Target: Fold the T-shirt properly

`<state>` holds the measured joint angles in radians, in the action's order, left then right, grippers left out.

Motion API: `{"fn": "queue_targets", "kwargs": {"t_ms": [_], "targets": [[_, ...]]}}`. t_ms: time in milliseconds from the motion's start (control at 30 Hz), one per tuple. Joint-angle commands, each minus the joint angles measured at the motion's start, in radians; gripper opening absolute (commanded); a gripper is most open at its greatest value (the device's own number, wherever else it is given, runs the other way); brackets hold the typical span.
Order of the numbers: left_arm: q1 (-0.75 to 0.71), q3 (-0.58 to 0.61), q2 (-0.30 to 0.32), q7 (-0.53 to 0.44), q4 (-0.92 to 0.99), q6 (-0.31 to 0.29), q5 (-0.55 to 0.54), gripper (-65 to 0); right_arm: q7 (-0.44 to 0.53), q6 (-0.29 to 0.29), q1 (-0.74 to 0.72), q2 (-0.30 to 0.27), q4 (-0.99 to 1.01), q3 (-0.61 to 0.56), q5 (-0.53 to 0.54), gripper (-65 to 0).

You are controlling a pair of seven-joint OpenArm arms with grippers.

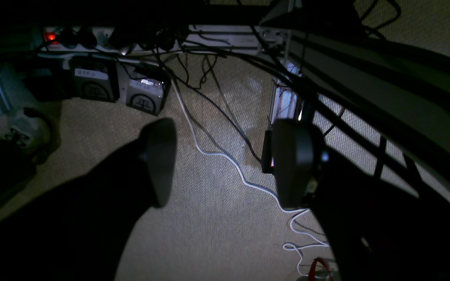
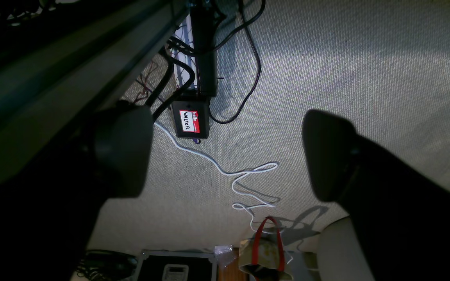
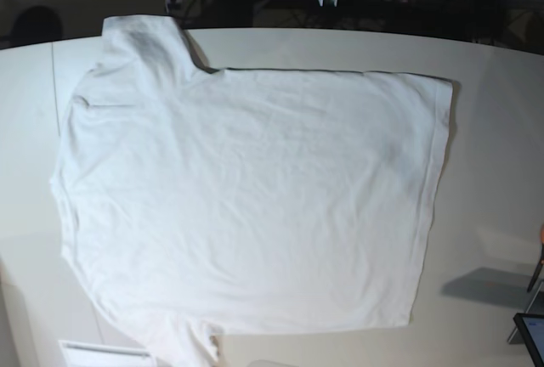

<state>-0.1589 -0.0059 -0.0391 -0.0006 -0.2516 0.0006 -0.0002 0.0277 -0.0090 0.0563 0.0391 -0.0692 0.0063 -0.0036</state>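
The white T-shirt (image 3: 246, 206) lies spread flat on the white table (image 3: 497, 172), collar end to the left, hem to the right, one sleeve at the back left and one at the front left. Both grippers show at the top edge of the base view. In the left wrist view my left gripper (image 1: 227, 164) is open and empty, its two dark fingers wide apart over the carpeted floor. In the right wrist view my right gripper (image 2: 225, 156) is also open and empty above the floor. The T-shirt shows in neither wrist view.
Both wrist views look down past the table's edge at beige carpet. A white cable (image 1: 225, 156) and black cables run across it. A power strip (image 1: 76, 39), a black box with a red name label (image 2: 190, 121) and a red-handled bag (image 2: 266, 249) lie there.
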Motion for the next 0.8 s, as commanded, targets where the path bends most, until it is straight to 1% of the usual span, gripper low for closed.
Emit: {"fn": "queue_targets", "kwargs": {"t_ms": [0, 33, 67, 100, 167, 200, 233, 267, 300, 333, 400, 467, 500, 567, 600, 633, 667, 700, 733, 767], "targets": [[-0.009, 0.007, -0.003, -0.008, -0.004, 0.003, 0.001, -28.7, 0.002, 0.005, 0.003, 0.003, -0.001, 0.002, 0.0, -18.6], [-0.009, 0.008, -0.003, -0.008, -0.004, 0.003, 0.001, -31.7, 0.002, 0.005, 0.003, 0.003, -0.001, 0.002, 0.0, -24.8], [-0.009, 0.007, -0.003, -0.008, -0.004, 0.003, 0.001, -37.3, 0.002, 0.005, 0.003, 0.003, -0.001, 0.002, 0.0, -32.1], [-0.009, -0.001, -0.003, -0.008, -0.004, 0.003, 0.001, -46.5, 0.002, 0.005, 0.003, 0.003, -0.001, 0.002, 0.0, -41.6], [-0.009, -0.001, -0.003, -0.008, -0.004, 0.003, 0.001, -65.0, 0.002, 0.005, 0.003, 0.003, -0.001, 0.002, 0.0, -57.2], [-0.009, -0.001, -0.003, -0.008, -0.004, 0.003, 0.001, -65.0, 0.002, 0.005, 0.003, 0.003, -0.001, 0.002, 0.0, -62.2], [-0.009, -0.001, -0.003, -0.008, -0.004, 0.003, 0.001, -64.5, 0.002, 0.005, 0.003, 0.003, -0.001, 0.002, 0.0, -63.8], [-0.009, -0.001, -0.003, -0.008, -0.004, 0.003, 0.001, -60.8, 0.002, 0.005, 0.003, 0.003, -0.001, 0.002, 0.0, -63.1], [-0.009, -0.001, -0.003, -0.008, -0.004, 0.003, 0.001, -57.8, 0.002, 0.005, 0.003, 0.003, -0.001, 0.002, 0.0, -60.8], [-0.009, -0.001, -0.003, -0.008, -0.004, 0.003, 0.001, -54.6, 0.002, 0.005, 0.003, 0.003, -0.001, 0.002, 0.0, -57.2], [-0.009, -0.001, -0.003, -0.008, -0.004, 0.003, 0.001, -48.2, 0.002, 0.005, 0.003, 0.003, -0.001, 0.002, 0.0, -47.0], [-0.011, -0.001, -0.003, -0.008, -0.004, 0.003, 0.001, -39.5, 0.002, 0.005, 0.004, 0.003, -0.001, 0.002, 0.0, -33.2], [-0.011, -0.001, -0.003, -0.008, -0.004, 0.003, 0.001, -35.4, 0.002, 0.005, 0.009, 0.003, -0.001, 0.002, 0.0, -28.0], [-0.011, 0.008, -0.002, -0.008, -0.004, 0.003, 0.001, -30.6, 0.002, 0.005, 0.018, 0.003, -0.013, 0.001, 0.0, -19.9], [-0.012, 0.01, -0.002, -0.008, -0.004, 0.003, 0.001, -30.9, 0.002, 0.005, 0.027, 0.003, -0.031, 0.001, 0.0, -20.3], [-0.017, 0.01, -0.002, -0.008, -0.004, 0.003, 0.001, -32.8, 0.002, 0.005, 0.038, 0.003, -0.05, 0.001, 0.0, -23.1], [-0.018, 0.01, -0.002, -0.008, -0.004, 0.003, 0.001, -37.6, 0.002, 0.005, 0.052, 0.003, -0.073, 0.001, 0.0, -28.7], [-0.018, 0.004, -0.002, -0.008, -0.004, 0.003, 0.001, -43.2, 0.002, 0.005, 0.06, 0.003, -0.09, 0.002, 0.0, -34.8], [-0.018, 0.001, -0.002, -0.008, -0.004, 0.003, 0.001, -50.4, 0.002, 0.005, 0.064, 0.003, -0.097, 0.002, 0.0, -41.9], [-0.018, 0.001, -0.002, -0.008, -0.004, 0.003, 0.001, -60.3, 0.002, 0.005, 0.069, 0.003, -0.102, 0.002, 0.001, -50.8]]}}
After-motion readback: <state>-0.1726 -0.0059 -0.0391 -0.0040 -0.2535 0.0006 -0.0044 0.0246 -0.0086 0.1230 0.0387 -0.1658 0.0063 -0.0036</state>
